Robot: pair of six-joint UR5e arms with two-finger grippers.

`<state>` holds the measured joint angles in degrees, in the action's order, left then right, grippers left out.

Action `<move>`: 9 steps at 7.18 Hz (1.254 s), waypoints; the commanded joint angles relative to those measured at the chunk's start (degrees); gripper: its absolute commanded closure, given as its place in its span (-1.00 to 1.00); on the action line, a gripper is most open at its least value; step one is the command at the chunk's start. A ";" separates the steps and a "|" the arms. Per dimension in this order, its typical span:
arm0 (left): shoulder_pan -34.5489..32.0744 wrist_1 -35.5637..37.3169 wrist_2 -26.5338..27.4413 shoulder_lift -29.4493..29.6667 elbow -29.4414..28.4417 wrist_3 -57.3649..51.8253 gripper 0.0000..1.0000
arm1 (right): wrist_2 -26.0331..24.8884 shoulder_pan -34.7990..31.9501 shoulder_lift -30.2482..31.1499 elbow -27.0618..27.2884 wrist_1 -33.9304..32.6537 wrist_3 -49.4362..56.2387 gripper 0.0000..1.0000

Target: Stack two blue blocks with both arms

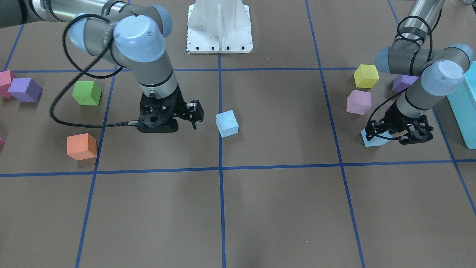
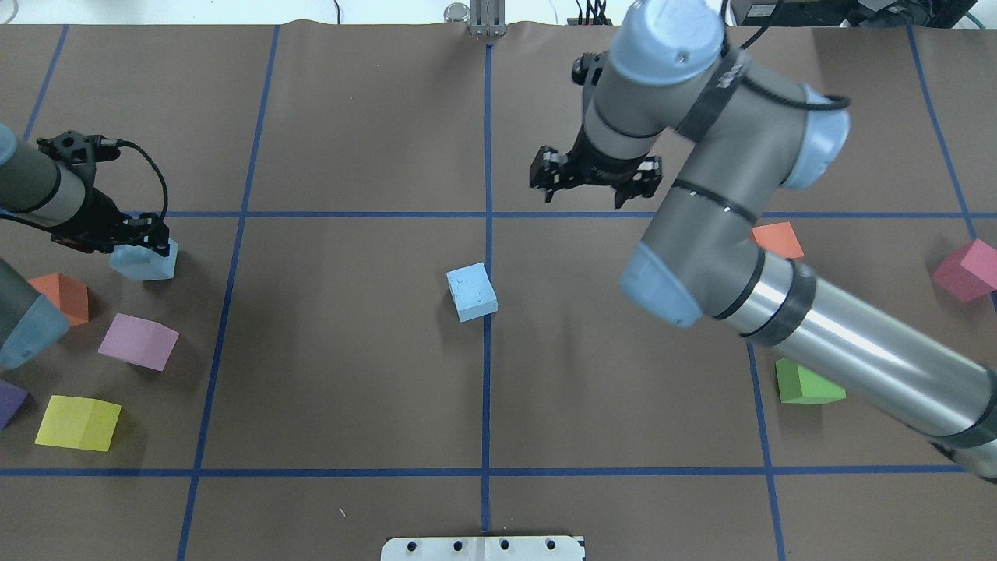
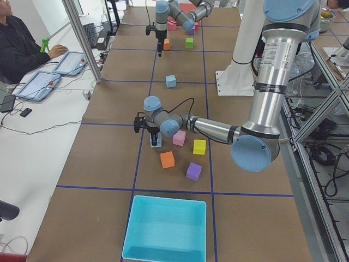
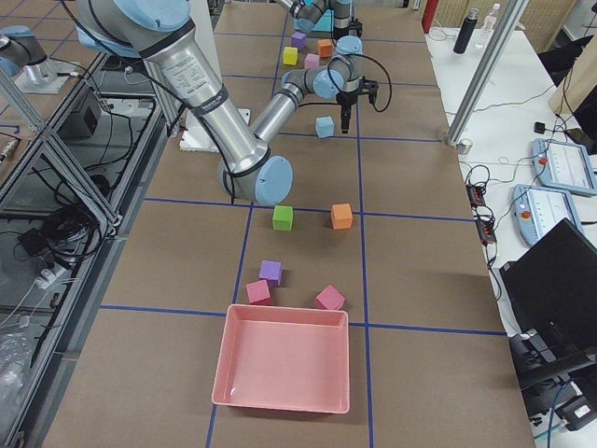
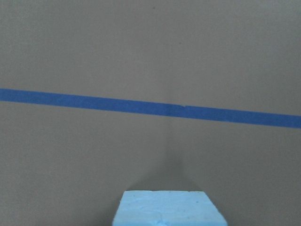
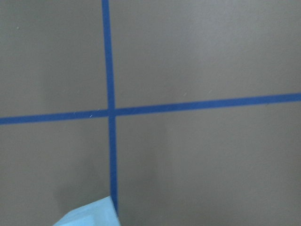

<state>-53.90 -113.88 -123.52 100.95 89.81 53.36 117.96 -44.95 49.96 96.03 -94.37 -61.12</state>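
One pale blue block (image 1: 227, 124) sits alone near the table's middle, beside the centre tape line, and also shows from overhead (image 2: 472, 291). My right gripper (image 2: 586, 199) hangs open and empty above the table, a little beyond and to the side of it; a corner of that block (image 6: 89, 214) shows in the right wrist view. The second blue block (image 2: 144, 261) rests on the table at my left. My left gripper (image 1: 396, 134) is down over it and holds it, its jaws closed on the block (image 5: 169, 209).
Pink (image 2: 139, 341), yellow (image 2: 78, 423) and orange (image 2: 62, 296) cubes lie close to the left arm, beside a turquoise box (image 1: 463, 108). Green (image 1: 86, 93), orange (image 1: 81, 146) and purple (image 1: 25, 89) cubes lie near the right arm. The white pedestal (image 1: 219, 26) stands at the robot's side.
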 commanded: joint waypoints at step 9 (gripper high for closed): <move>15.84 36.80 4.33 42.11 -1.97 19.06 -0.04 | 11.15 -36.88 15.69 -13.93 -0.73 53.12 -1.00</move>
<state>-39.46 -76.78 -120.15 139.80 91.69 72.11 129.27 -80.86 65.46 83.72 -95.31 -9.80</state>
